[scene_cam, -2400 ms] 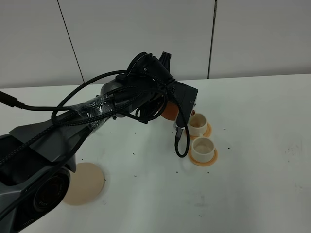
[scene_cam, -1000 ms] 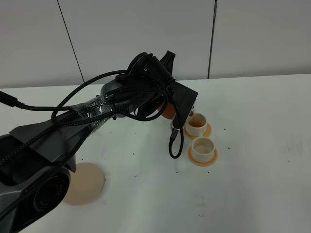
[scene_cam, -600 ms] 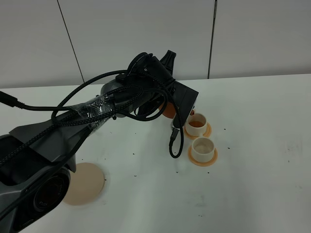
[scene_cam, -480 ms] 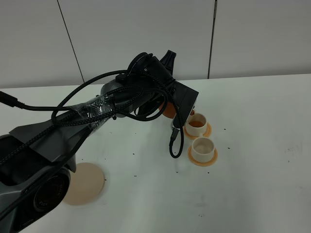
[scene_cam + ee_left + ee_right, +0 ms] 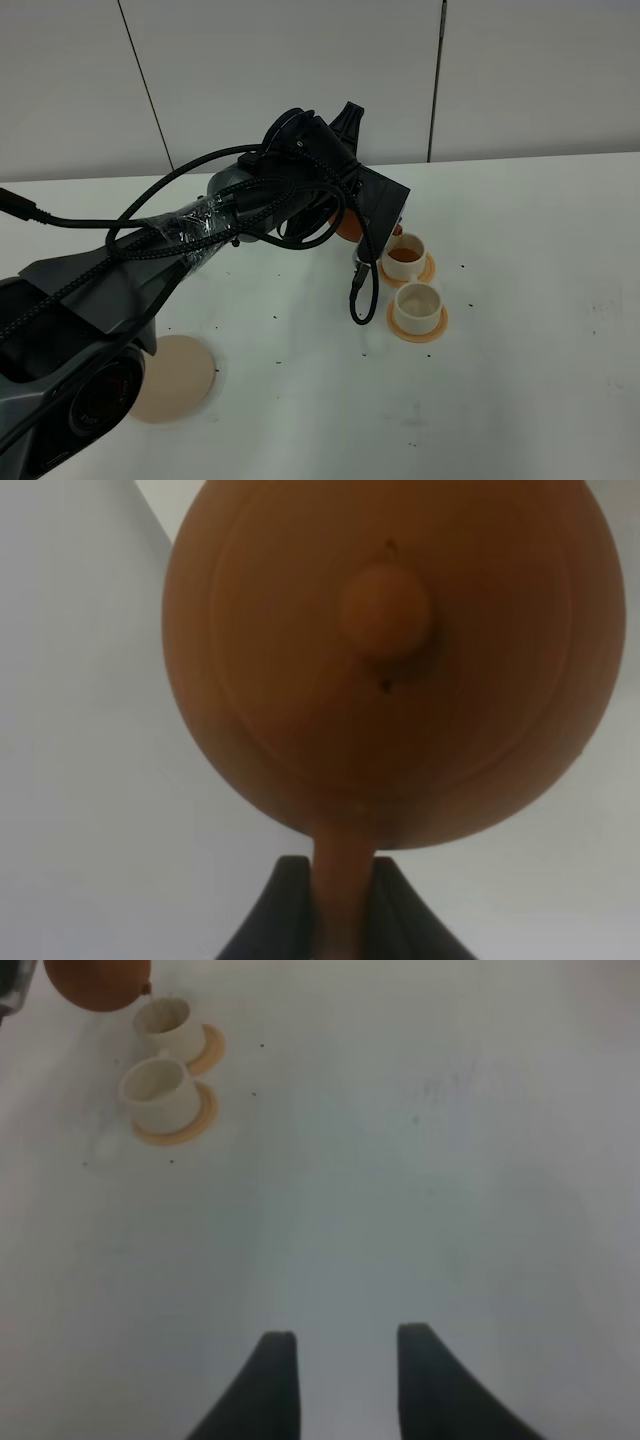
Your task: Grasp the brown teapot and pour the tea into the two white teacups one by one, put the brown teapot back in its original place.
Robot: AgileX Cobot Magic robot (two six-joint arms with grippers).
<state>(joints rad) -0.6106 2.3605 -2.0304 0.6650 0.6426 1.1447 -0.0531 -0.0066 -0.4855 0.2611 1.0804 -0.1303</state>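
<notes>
The brown teapot (image 5: 400, 660) fills the left wrist view, lid knob towards the camera, and my left gripper (image 5: 335, 885) is shut on its loop handle. From above, only a slice of the teapot (image 5: 348, 228) shows under the left arm, right beside the far white teacup (image 5: 405, 258), which holds dark tea (image 5: 404, 254). The near teacup (image 5: 418, 299) looks empty. Both stand on orange saucers. The pale coaster (image 5: 172, 378) lies bare at the front left. My right gripper (image 5: 340, 1345) hovers open over bare table, well away from the teacups (image 5: 158, 1088) and the teapot (image 5: 95, 985).
The left arm (image 5: 230, 215) and its looped cables (image 5: 362, 290) hang over the table's middle, just left of the cups. Small dark specks dot the white tabletop (image 5: 520, 350). A grey wall (image 5: 500, 70) closes off the back.
The far cup was empty in the earliest frame and now holds tea. The left wrist has rolled slightly; over the last second almost nothing has moved.
</notes>
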